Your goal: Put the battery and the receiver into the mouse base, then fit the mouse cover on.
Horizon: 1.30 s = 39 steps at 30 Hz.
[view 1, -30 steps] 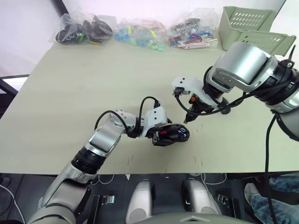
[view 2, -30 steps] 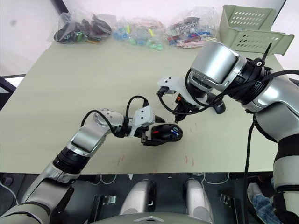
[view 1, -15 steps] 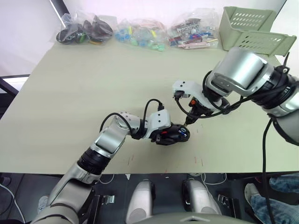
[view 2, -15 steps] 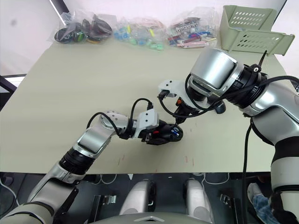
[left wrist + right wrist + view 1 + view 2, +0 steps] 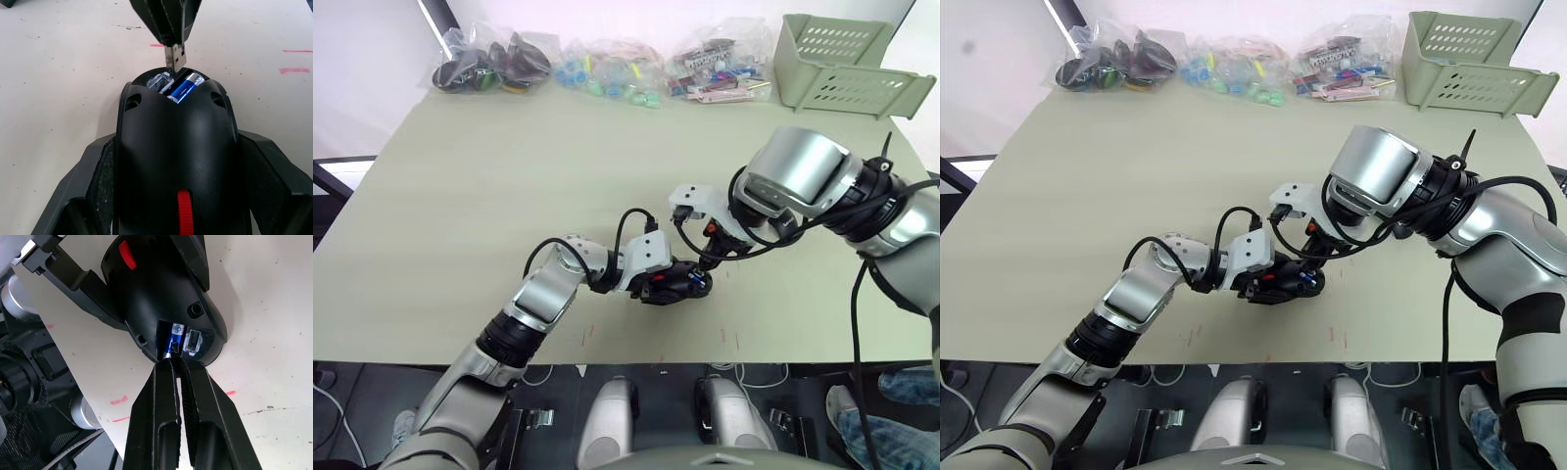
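The left tool is clamped on the mouse base, holding it on the desk near the front edge, red patch toward the left arm and open compartment toward the right. The battery already lies in that compartment, its blue body showing. The right tool is pinched together on the receiver, whose silver plug points down just above the empty slot beside the battery.

The step in hand looks like seating the receiver. To do it well, the plug should line up squarely with the slot, not the battery bay, and go in straight along the slot's axis with light pressure. The left tool should keep the base from tipping. The right tool should let go only once the receiver sits flush.
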Each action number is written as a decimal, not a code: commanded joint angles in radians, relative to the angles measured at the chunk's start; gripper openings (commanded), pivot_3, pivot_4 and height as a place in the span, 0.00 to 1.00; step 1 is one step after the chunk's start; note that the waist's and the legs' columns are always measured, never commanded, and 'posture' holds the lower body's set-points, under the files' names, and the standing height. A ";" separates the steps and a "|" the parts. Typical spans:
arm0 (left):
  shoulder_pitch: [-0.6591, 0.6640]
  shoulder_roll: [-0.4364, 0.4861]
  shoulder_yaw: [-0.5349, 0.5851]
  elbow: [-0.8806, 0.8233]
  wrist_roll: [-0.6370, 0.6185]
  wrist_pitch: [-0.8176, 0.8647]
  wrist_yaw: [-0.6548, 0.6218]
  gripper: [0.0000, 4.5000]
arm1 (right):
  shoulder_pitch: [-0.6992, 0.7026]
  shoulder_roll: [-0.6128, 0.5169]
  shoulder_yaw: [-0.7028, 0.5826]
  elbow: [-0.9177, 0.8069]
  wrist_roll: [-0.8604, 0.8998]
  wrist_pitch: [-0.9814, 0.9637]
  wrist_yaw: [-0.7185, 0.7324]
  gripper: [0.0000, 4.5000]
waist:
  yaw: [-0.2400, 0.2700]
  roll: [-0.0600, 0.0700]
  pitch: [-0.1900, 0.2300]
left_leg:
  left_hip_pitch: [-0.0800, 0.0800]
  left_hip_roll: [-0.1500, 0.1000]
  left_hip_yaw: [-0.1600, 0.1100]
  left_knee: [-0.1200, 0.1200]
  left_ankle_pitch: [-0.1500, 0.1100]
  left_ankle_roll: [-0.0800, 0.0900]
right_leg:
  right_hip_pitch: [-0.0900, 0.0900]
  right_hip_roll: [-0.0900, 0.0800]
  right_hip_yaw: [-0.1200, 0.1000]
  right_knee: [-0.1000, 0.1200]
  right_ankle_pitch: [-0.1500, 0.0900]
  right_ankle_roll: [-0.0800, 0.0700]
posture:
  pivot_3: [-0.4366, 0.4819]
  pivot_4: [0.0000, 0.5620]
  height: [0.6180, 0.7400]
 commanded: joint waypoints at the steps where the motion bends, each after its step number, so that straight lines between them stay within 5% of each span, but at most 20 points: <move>1: 0.002 -0.007 0.006 0.002 0.001 -0.019 0.000 0.67 | -0.005 0.005 -0.043 0.005 -0.012 -0.005 -0.002 0.00 | 0.000 0.000 0.000 | 0.000 0.000 0.000 0.000 0.000 0.000 | 0.000 0.000 0.000 0.000 0.000 0.000 | 0.48 0.27 1.00; 39: -0.029 -0.025 0.003 0.037 0.019 -0.022 -0.003 0.67 | 0.062 0.007 0.002 0.075 -0.115 -0.076 0.021 0.00 | 0.002 0.000 0.000 | 0.001 0.000 0.000 0.002 0.000 0.000 | 0.001 0.000 0.000 0.001 0.001 -0.001 | 0.48 0.27 1.00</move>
